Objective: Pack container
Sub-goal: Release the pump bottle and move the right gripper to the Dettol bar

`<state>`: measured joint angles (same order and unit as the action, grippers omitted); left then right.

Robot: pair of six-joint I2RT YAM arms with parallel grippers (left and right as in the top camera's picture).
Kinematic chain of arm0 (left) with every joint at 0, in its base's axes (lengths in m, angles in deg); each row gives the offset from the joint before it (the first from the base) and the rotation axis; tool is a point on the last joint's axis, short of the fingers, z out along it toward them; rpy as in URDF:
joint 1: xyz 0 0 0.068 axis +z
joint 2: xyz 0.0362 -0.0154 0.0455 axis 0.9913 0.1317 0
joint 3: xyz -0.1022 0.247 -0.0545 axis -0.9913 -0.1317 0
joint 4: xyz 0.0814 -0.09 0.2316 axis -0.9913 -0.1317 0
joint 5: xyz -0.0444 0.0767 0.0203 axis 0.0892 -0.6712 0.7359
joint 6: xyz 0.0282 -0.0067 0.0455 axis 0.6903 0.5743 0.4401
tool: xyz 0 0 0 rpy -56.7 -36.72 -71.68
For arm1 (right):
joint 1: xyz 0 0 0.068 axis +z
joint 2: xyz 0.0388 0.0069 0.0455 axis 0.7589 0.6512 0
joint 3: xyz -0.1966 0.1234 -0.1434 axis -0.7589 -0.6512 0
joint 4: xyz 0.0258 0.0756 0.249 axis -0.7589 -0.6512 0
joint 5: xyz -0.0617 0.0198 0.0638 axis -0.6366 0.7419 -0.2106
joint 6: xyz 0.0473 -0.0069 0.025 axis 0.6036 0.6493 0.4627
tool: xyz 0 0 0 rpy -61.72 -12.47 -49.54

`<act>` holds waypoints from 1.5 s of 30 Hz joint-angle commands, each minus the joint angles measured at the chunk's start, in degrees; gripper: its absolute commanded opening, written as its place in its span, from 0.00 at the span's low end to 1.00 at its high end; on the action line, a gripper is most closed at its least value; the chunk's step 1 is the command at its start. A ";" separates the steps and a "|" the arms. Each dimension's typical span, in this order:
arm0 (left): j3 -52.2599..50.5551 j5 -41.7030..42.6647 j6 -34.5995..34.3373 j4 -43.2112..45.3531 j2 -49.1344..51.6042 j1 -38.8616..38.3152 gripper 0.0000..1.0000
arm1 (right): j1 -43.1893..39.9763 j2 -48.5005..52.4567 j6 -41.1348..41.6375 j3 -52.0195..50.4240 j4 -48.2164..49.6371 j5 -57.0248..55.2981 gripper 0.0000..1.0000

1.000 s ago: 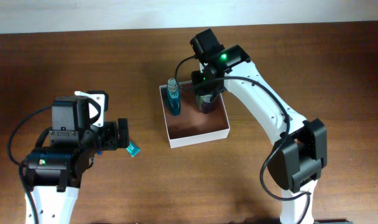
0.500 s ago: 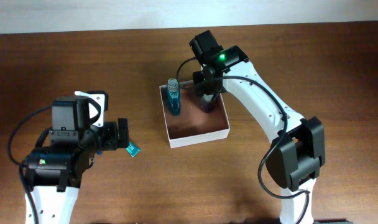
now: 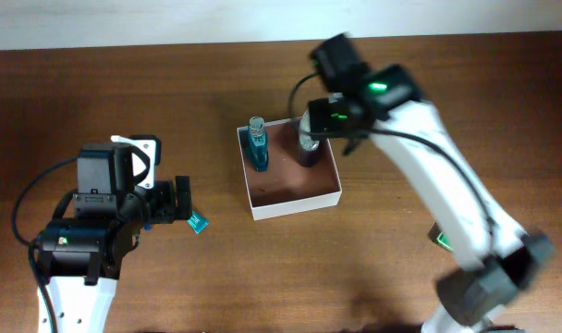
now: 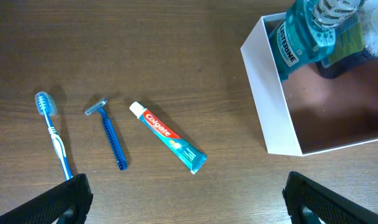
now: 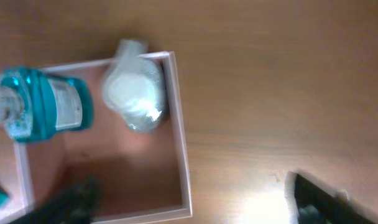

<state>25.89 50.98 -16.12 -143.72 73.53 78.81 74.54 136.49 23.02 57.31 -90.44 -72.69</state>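
The container [image 3: 295, 205], a shallow white box with a reddish-brown floor, sits mid-table. A blue mouthwash bottle [image 3: 257, 143] stands in its far left corner. A dark bottle with a clear cap [image 3: 309, 143] stands in its far right corner. My right gripper [image 3: 330, 122] hovers open just above and right of the dark bottle, holding nothing. The right wrist view is blurred; there the right gripper [image 5: 195, 205] straddles the container wall [image 5: 179, 143], with the capped bottle [image 5: 136, 87] free ahead of it. My left gripper [image 4: 189, 202] is open and empty over bare table.
A toothbrush [image 4: 52, 134], a blue razor [image 4: 108, 134] and a toothpaste tube [image 4: 168, 137] lie on the table left of the container [image 4: 270, 112]. In the overhead view only the tube's end [image 3: 200, 222] shows beside my left gripper [image 3: 181, 202].
My right gripper has opened, let go of the dark bottle and drawn up and to the right. The bottle stays standing in the container. The left arm has not moved.
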 commanded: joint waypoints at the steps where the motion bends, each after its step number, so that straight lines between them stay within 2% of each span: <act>1: 0.68 -0.24 -0.55 -0.04 -0.02 0.04 0.99 | -8.20 -7.28 8.22 1.05 -5.81 -5.20 0.98; 3: 0.68 -0.24 -0.55 -0.04 -0.02 0.02 0.99 | -13.20 -8.33 10.99 1.03 -9.75 -3.72 0.99; 4: 0.68 -0.24 -0.55 -0.04 -0.02 0.02 0.99 | -19.50 -8.76 11.06 0.87 -14.49 0.46 0.99; 6: 0.68 -0.24 -0.55 -0.04 -0.02 0.04 0.99 | -24.37 -9.09 10.78 0.22 -17.97 2.78 0.99; 10: 0.68 -0.24 -0.55 -0.04 -0.02 0.04 0.99 | -31.89 -13.44 7.32 -4.70 -19.32 6.40 0.99; 12: 0.68 -0.24 -0.55 -0.04 -0.02 0.02 0.99 | -35.87 -18.84 6.51 -10.58 -19.02 6.45 0.99; 17: 0.68 -0.24 -0.55 -0.02 -0.02 0.02 0.99 | -45.20 -30.36 5.49 -31.04 -11.21 8.04 0.99; 20: 0.68 -0.24 -0.55 -0.02 -0.02 0.02 0.99 | -50.99 -30.58 0.44 -43.28 -3.37 15.15 0.98; 22: 0.68 -0.24 -0.55 -0.02 -0.02 0.04 0.99 | -53.68 -27.54 -1.25 -49.13 1.55 15.91 0.98; 28: 0.68 -0.22 -0.57 -0.02 -0.02 0.02 0.99 | -53.92 -15.17 -6.12 -52.98 9.97 15.89 0.99; 35: 0.68 -0.22 -0.55 -0.04 0.00 0.02 0.99 | -53.62 -6.36 -6.38 -53.16 15.82 16.96 0.99; 45: 0.68 -0.22 -0.57 -0.04 -0.02 0.02 0.99 | -53.64 -4.42 -6.40 -53.37 20.94 16.09 1.00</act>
<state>25.96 50.98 -16.12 -143.74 73.53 78.81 20.60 131.70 16.79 4.33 -70.12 -56.25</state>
